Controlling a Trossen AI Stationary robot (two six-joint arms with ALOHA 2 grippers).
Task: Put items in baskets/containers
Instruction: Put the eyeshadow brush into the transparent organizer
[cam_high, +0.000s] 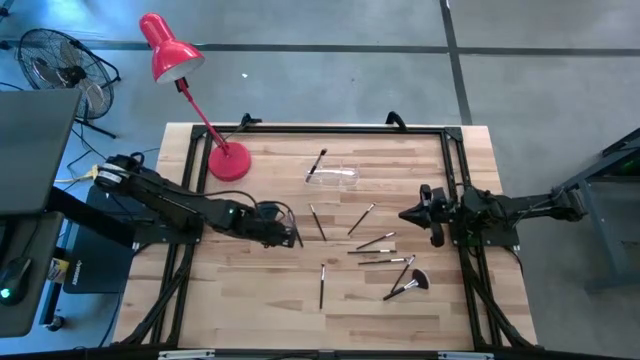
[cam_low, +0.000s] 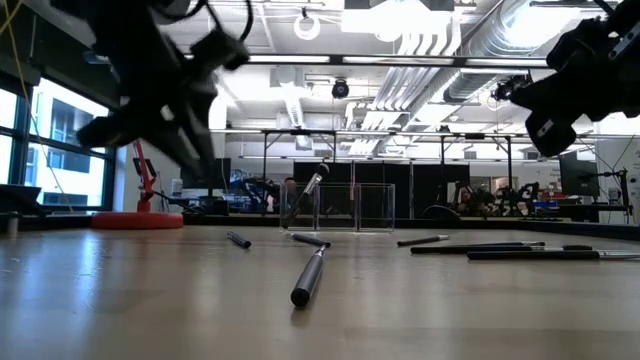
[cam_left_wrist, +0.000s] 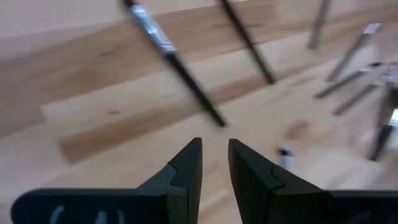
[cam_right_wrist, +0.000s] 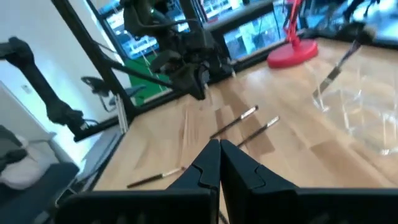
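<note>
Nearest the low camera, one dark-handled makeup brush (cam_low: 309, 277) lies on the wooden table (cam_high: 250, 300), its handle end pointing toward the lens. More brushes lie scattered across the middle and right of the table: a slim one (cam_high: 317, 221) just right of the left arm, a silvery one (cam_high: 361, 219) beside it, a lone dark one (cam_high: 322, 284) toward the near edge, and a loose cluster of several (cam_high: 378, 248) in front of the right arm. A brush with a wide dark fan head (cam_high: 408, 285) lies at the near right of that cluster. Farther back stands a small clear plastic holder (cam_high: 336, 176), nearly invisible against the wood, with one brush (cam_high: 318, 163) leaning upright in its left end. The left gripper (cam_high: 296, 236) hangs about a hand's width above the table left of centre, close to the slim brush, its fingers (cam_left_wrist: 186, 168) a small gap apart and holding nothing. The right gripper (cam_high: 405, 214) sits at the table's right side, pointing toward the centre; its fingers (cam_right_wrist: 208, 163) are pressed together and empty. A red desk lamp (cam_high: 200, 110) stands at the far left, its round base (cam_high: 229, 161) left of the holder.
</note>
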